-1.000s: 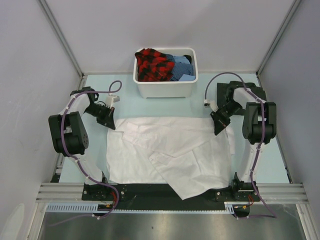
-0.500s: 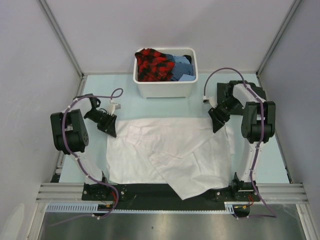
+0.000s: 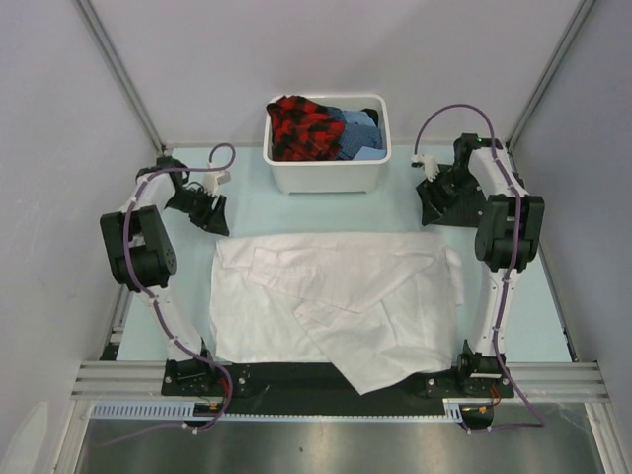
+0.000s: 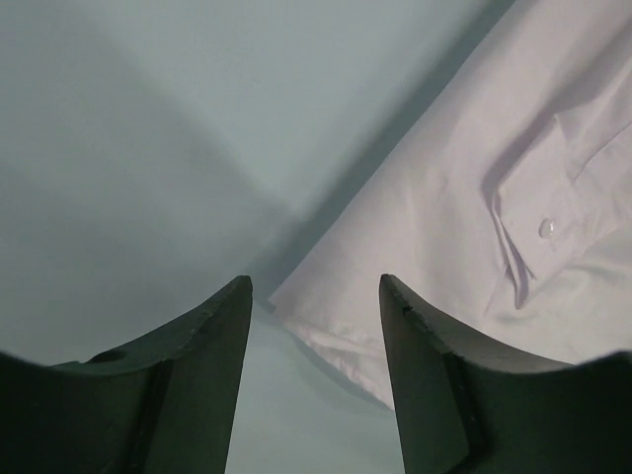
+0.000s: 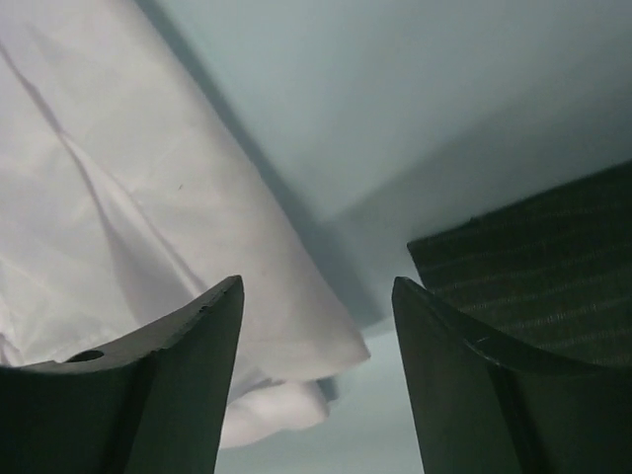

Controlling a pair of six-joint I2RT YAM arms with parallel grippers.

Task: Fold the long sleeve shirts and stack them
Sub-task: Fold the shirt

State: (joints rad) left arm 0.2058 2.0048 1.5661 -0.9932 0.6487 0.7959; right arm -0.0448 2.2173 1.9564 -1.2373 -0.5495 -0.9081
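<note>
A large white long sleeve shirt (image 3: pixel 336 296) lies spread flat in the middle of the table, one part hanging over the near edge. My left gripper (image 3: pixel 215 219) hovers open just beyond its far left corner (image 4: pixel 474 197), nothing between the fingers (image 4: pixel 212 336). My right gripper (image 3: pixel 431 213) is open too, just past the far right corner (image 5: pixel 148 197). The wrist views show both gripper gaps (image 4: pixel 316 286) (image 5: pixel 318 286) empty, the white shirt's edge and bare table showing between the fingers. A dark green striped shirt (image 5: pixel 533 267) lies beside the right gripper; the right arm partly hides it from above.
A white plastic tub (image 3: pixel 326 176) stands at the back centre, holding a red-and-black plaid garment (image 3: pixel 301 126) and blue cloth (image 3: pixel 357 133). Grey walls close in left, right and behind. The arm bases sit on a black rail (image 3: pixel 326 380) at the near edge.
Both grippers went from shut to open, let go of the white shirt's far corners and drew back toward the rear of the table. The shirt's far edge now lies flat.
</note>
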